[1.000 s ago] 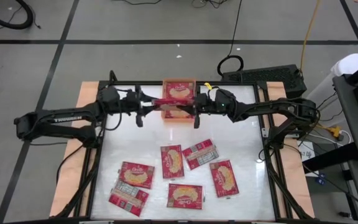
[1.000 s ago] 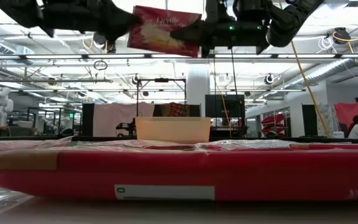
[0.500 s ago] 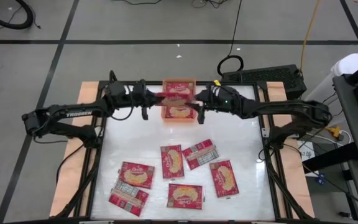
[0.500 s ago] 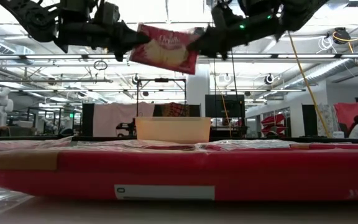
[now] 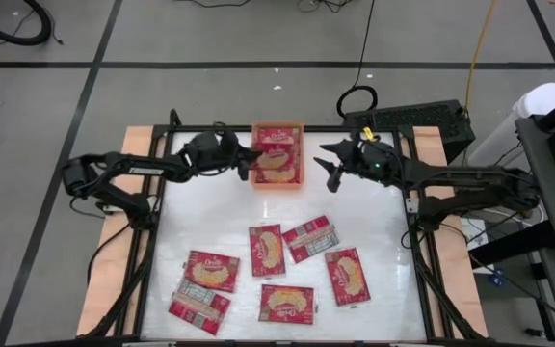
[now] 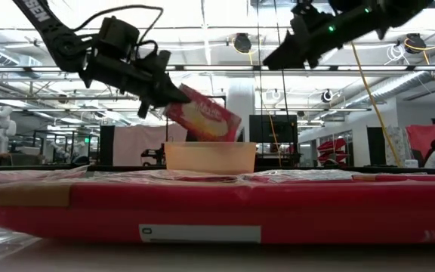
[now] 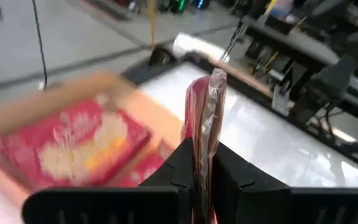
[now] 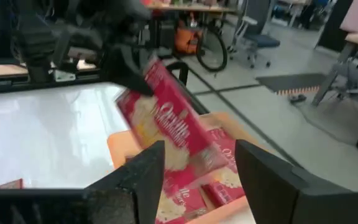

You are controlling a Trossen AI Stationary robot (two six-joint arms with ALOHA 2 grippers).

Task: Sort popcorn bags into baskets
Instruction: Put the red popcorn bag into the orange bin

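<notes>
Packet (image 6: 202, 119) flat, glossy red | left gripper (image 5: 243, 162) jaws pinching it over orange tray (image 5: 302, 183) | right gripper (image 5: 330, 166) jaws spread

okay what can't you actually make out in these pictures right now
- How many popcorn bags lie in the orange tray: the high view is covered by the held bag; the left wrist view is blurred.
- Table bags in the low view: one near bag blocks the rest.
- Left pincer: its fingertips are hidden behind the held bag's edge.
- Lettering on the loose bags: too small.
</notes>
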